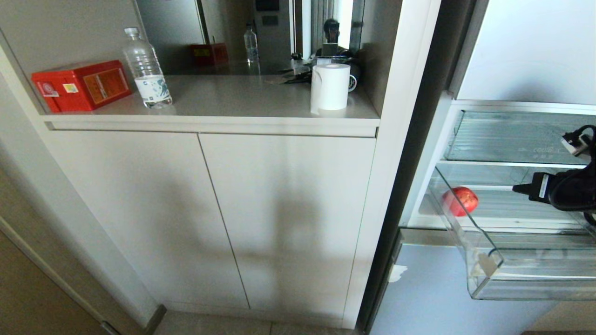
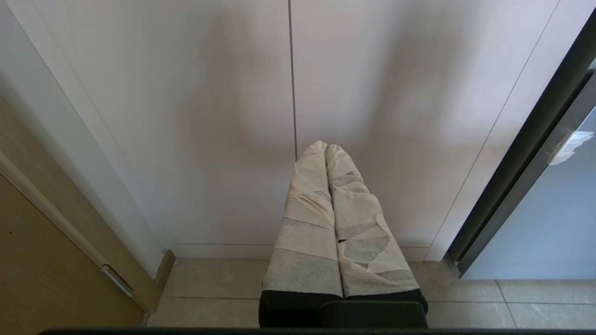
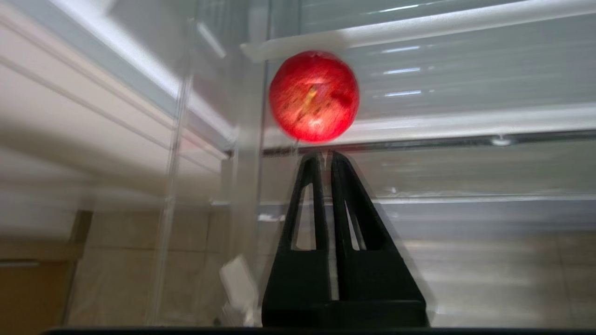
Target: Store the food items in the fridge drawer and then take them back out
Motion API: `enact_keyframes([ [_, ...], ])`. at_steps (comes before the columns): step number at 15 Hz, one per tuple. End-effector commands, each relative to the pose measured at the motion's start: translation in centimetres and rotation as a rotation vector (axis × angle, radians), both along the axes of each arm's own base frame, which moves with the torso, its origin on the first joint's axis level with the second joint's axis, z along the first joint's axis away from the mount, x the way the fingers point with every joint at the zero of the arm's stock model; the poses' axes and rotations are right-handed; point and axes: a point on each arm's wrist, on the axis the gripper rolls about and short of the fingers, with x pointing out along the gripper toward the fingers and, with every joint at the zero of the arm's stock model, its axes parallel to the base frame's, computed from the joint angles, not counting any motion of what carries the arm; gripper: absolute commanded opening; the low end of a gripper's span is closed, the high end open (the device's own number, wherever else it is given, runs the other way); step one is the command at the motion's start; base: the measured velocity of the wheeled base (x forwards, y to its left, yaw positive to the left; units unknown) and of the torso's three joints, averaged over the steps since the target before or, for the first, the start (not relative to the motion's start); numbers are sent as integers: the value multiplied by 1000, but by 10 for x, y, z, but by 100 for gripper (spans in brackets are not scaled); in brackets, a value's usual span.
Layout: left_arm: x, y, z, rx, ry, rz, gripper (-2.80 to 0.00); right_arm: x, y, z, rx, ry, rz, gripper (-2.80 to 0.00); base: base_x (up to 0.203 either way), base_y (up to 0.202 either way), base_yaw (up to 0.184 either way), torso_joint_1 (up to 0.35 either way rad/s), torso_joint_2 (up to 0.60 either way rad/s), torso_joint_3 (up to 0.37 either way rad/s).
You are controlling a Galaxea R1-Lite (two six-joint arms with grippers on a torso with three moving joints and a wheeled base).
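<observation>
Head view first: the round glossy red apple sits inside the wide clear plastic fridge drawer, the lower of the two bins, close to its left wall and toward the back. The drawer is pulled out. The right arm comes in from the right edge over the drawer, and the right gripper itself is in frame here. Over on the tabletop there's a red rectangular tin, a clear plastic water bottle and a white paper roll — none of them matter right now.

Left wrist view: the left gripper, fingers wrapped in pale tape and pressed together, hangs parked in front of the white cabinet doors, empty.

Right wrist view: the right gripper has its black fingers together, holding nothing, pointed straight at the apple, which looks near but not touching.

My guess is it's the take-it-out step. Do it well like this: spread the fingers wide before closing in, come in centred on the fruit's widest part, mind the clear side wall and thick front lip — glossy and round means it'll roll or slip if nudged off-centre.
</observation>
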Motion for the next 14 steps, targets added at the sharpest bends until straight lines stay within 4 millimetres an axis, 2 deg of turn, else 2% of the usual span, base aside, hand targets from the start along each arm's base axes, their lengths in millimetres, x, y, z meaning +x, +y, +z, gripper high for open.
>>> enact_keyframes([
  [1,0,0,0,0,2,0,-280,18,1,-17,11,44,13,0,0,0,0,0,0,0],
  [7,0,0,0,0,2,0,-280,53,4,-42,23,34,-21,0,0,0,0,0,0,0],
  [14,0,0,0,0,2,0,-280,73,3,-74,51,38,-29,0,0,0,0,0,0,0],
])
